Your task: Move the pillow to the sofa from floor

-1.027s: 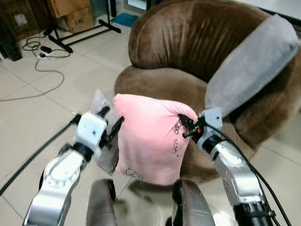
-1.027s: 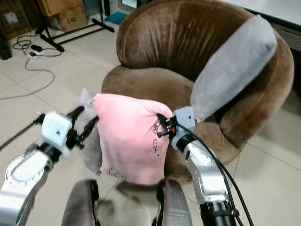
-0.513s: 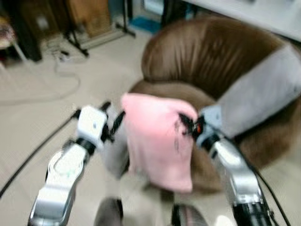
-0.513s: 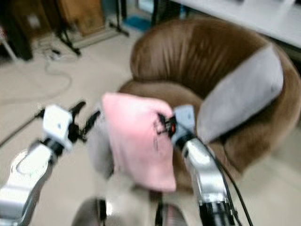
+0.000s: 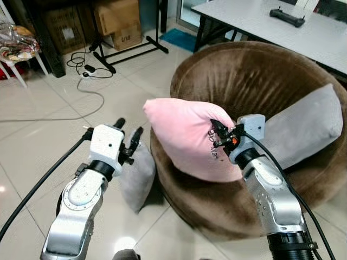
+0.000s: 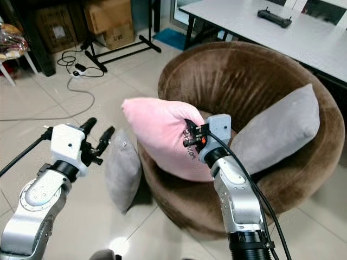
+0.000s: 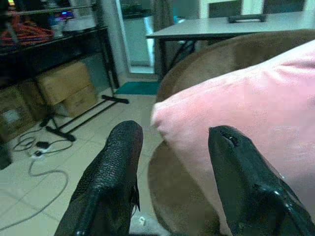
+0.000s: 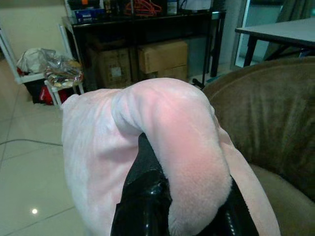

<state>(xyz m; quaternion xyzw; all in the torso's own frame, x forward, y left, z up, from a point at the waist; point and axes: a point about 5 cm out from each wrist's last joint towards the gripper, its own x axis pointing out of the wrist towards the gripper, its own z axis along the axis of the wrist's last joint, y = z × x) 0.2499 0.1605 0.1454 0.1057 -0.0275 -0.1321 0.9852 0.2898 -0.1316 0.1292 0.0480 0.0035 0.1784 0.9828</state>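
A pink pillow (image 5: 187, 132) hangs above the front of the round brown sofa (image 5: 244, 81), held at its right edge by my right gripper (image 5: 217, 136), which is shut on it. In the right wrist view the pink pillow (image 8: 162, 142) bulges over the black fingers (image 8: 145, 196). My left gripper (image 5: 127, 138) is open, a little to the left of the pillow and apart from it. The left wrist view shows its two fingers (image 7: 118, 167) spread, with the pink pillow (image 7: 246, 108) just beyond. A grey pillow (image 5: 136, 176) leans on the floor against the sofa's left side.
A second grey pillow (image 5: 303, 127) rests inside the sofa at the right. A grey table (image 5: 271, 24) stands behind it. Cardboard boxes (image 5: 116, 19), a black stand (image 5: 130, 49) and a cable (image 5: 81, 92) lie at the back left on the tiled floor.
The view has pulled back and up. My right gripper has carried the pink pillow up and over the sofa's front; my left gripper is still open and stands apart from it.
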